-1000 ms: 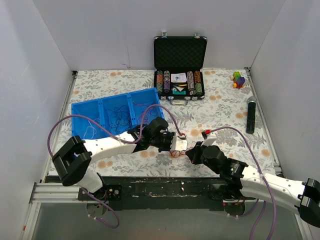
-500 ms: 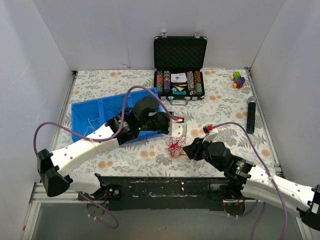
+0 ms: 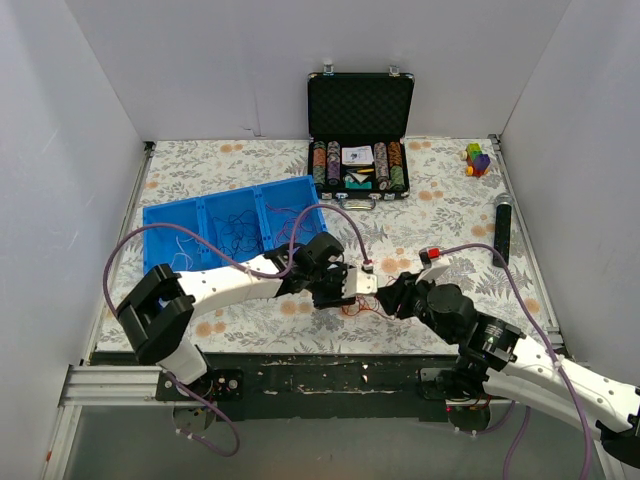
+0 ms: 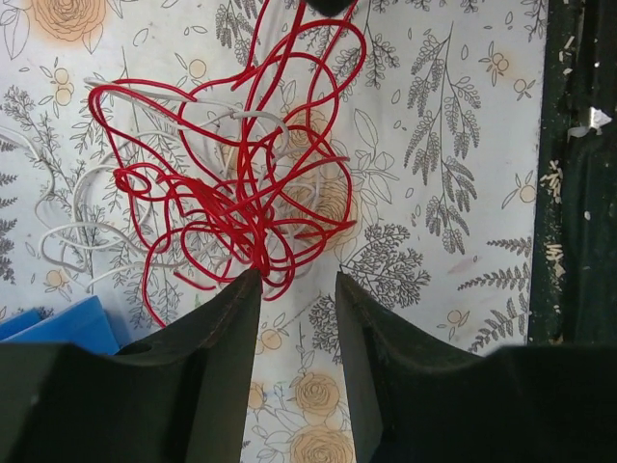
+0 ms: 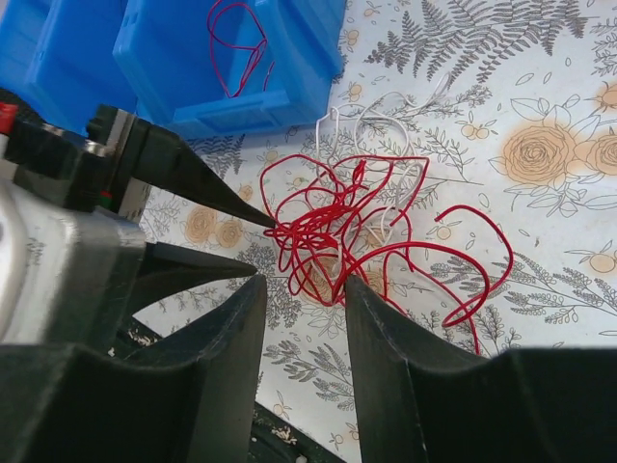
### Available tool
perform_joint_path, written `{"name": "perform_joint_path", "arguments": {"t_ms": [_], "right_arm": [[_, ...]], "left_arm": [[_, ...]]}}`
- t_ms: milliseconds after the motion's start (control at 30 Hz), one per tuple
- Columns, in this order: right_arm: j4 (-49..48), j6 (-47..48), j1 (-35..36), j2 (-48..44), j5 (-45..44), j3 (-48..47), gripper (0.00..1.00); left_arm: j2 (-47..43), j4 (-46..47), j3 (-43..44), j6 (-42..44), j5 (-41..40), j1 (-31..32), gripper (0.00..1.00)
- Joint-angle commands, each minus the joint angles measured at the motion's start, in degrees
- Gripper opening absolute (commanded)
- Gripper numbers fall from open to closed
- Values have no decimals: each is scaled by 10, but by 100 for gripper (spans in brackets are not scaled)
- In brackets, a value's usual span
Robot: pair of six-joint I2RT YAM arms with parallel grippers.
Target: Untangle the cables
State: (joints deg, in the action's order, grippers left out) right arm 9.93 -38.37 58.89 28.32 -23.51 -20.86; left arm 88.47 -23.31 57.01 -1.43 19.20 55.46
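A tangle of red cables [image 4: 241, 198] [image 5: 333, 231] [image 3: 360, 308] lies on the flowered tablecloth, with thin white cables [image 4: 67, 231] [image 5: 378, 123] looped through and behind it. My left gripper [image 4: 297, 280] [image 3: 352, 296] stands open just short of the tangle; its left fingertip [image 4: 253, 278] touches the outermost red loops and nothing sits between the jaws. From the other side my right gripper [image 5: 304, 286] [image 3: 386, 297] is open too, with its fingertips at the tangle's near rim. In the right wrist view the left gripper's fingers [image 5: 236, 207] point into the red loops.
A blue three-compartment bin [image 3: 160, 225] [image 5: 174, 68] holds several more thin cables, one of them red [image 5: 236, 39]. An open poker-chip case [image 3: 360, 165], a black cylinder [image 3: 502, 230] and toy blocks [image 3: 478, 158] lie farther back. The table's dark front rail [image 4: 578, 193] is close by.
Half a second ago my left gripper held the red tangle up off the table; it has come down, drawn back and opened, and the tangle lies on the cloth. The right gripper opened earlier.
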Motion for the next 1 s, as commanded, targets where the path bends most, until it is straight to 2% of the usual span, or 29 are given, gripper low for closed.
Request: {"name": "perform_joint_path", "arguments": {"t_ms": [0, 267, 533, 667, 733, 833, 867, 967], "right_arm": [[8, -4, 0, -3, -21, -2, 45], [-5, -17, 0, -14, -18, 9, 26], [6, -23, 1, -20, -18, 7, 26], [8, -23, 0, -26, -20, 10, 26], [11, -22, 0, -27, -22, 6, 26], [16, -21, 0, -27, -26, 4, 26], [18, -21, 0, -27, -26, 4, 26], [18, -21, 1, -27, -28, 5, 26]], "left_arm": [[8, 41, 38, -17, 26, -4, 37], [14, 46, 52, -35, 59, -4, 34], [28, 92, 25, -22, 18, -4, 35], [31, 78, 21, 1, 20, -3, 34], [36, 68, 19, 12, 27, -3, 26], [37, 66, 16, 39, 22, -3, 4], [38, 64, 18, 43, 19, -2, 0], [38, 63, 35, 45, 2, -3, 0]]}}
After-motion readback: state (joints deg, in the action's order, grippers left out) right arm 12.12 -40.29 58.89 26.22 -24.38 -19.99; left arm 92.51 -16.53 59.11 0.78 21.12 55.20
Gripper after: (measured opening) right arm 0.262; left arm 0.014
